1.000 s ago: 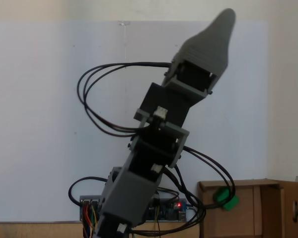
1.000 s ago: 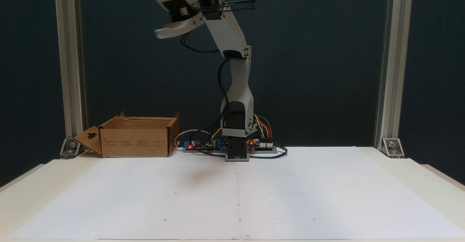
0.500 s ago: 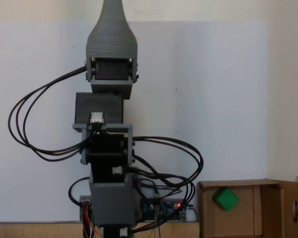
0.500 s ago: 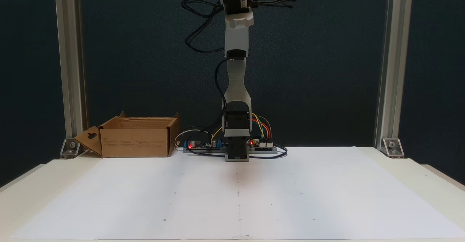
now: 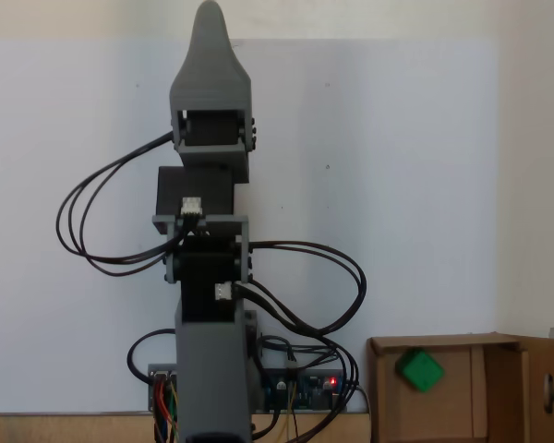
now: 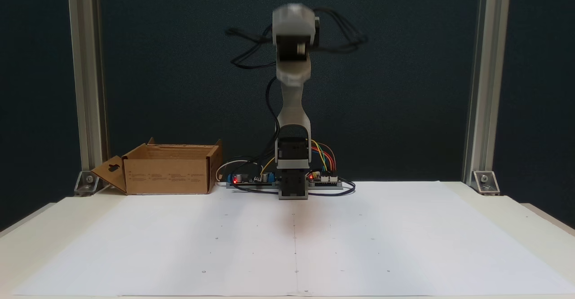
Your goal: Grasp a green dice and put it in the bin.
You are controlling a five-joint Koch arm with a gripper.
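Dice – small bright green cube, rounded corners, lies inside bin, on brown cardboard floor near its left wall in that fixed view. Bin low-walled, flap with cut-out hanging open at its left, at back of worktop. Worktop covered in smooth white paper. Arm – grey layered plastic, black cables looping – stands upright over base, well apart from bin. Fingers show as one tapered tip; apart or together, cannot tell.
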